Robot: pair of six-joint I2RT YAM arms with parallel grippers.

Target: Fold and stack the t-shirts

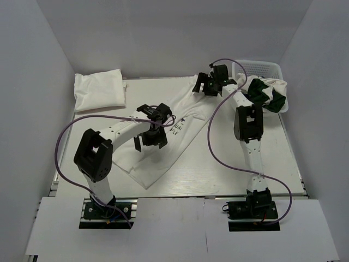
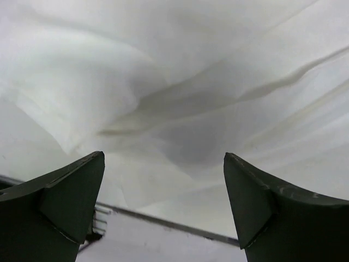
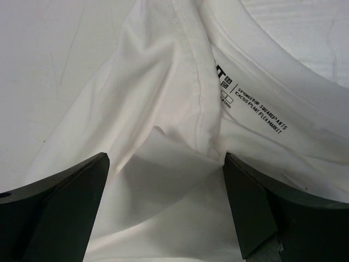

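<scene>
A white t-shirt [image 1: 163, 143] with dark text on it lies spread diagonally across the table from front left to back right. My left gripper [image 1: 149, 137] hovers over its middle with jaws open; in the left wrist view mostly rumpled white cloth [image 2: 180, 98] lies past the fingers. My right gripper [image 1: 210, 86] is open at the shirt's back end, over the collar seam and printed neck label [image 3: 253, 106]. A folded white shirt [image 1: 99, 90] lies at the back left. White and dark green shirts [image 1: 267, 93] fill the basket.
The white lattice basket [image 1: 260, 68] stands at the back right corner. White walls enclose the table on three sides. Purple cables loop from both arms over the table.
</scene>
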